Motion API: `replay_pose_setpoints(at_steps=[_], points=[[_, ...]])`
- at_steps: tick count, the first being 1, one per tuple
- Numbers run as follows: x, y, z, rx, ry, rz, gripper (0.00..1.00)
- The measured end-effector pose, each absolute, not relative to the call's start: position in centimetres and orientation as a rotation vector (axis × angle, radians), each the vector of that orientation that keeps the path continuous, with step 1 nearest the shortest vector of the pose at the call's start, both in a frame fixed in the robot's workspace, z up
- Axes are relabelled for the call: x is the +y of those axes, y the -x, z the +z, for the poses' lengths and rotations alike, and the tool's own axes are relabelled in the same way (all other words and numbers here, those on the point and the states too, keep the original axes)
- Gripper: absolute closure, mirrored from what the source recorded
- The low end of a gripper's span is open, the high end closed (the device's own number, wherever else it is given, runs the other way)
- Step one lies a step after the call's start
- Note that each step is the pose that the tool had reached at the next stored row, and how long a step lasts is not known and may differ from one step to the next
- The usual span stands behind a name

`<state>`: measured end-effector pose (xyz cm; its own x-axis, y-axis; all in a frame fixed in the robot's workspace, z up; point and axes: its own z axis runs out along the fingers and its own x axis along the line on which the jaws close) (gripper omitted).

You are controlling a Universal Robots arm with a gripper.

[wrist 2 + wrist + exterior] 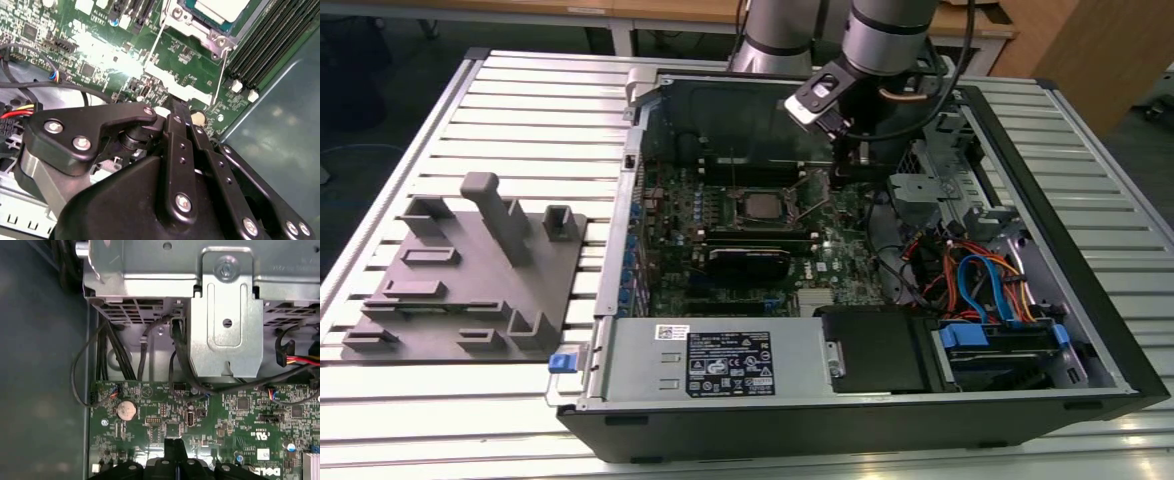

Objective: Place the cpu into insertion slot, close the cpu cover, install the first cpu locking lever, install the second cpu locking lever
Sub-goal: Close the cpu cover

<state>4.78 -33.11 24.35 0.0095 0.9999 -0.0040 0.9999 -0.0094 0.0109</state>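
The cpu point(754, 205) lies flat in the insertion slot point(728, 192) on the green motherboard, its silver top point(220, 7) facing up. The silvery cpu cover point(187, 20) lies around it. Thin metal locking levers point(221, 75) run beside the socket. My gripper point(845, 178) hangs inside the case, to the exterior view's right of the socket and apart from it. Its black fingers point(174, 111) meet at the tips, shut with nothing between them, low over the board point(175, 446).
The open computer case point(1067, 160) walls in the board. A metal drive cage point(227, 315), cables point(981, 280) and a coin battery point(126, 410) lie near the gripper. Black memory slots point(265, 45) sit beside the socket. A grey fixture point(467, 270) stands on the table at the exterior view's left.
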Motion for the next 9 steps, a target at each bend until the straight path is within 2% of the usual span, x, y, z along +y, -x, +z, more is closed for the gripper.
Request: replay_pose_setpoints(at_steps=[9], points=[[-33.11, -4.72, 24.32, 2.203, -2.225, 0.008, 0.9]])
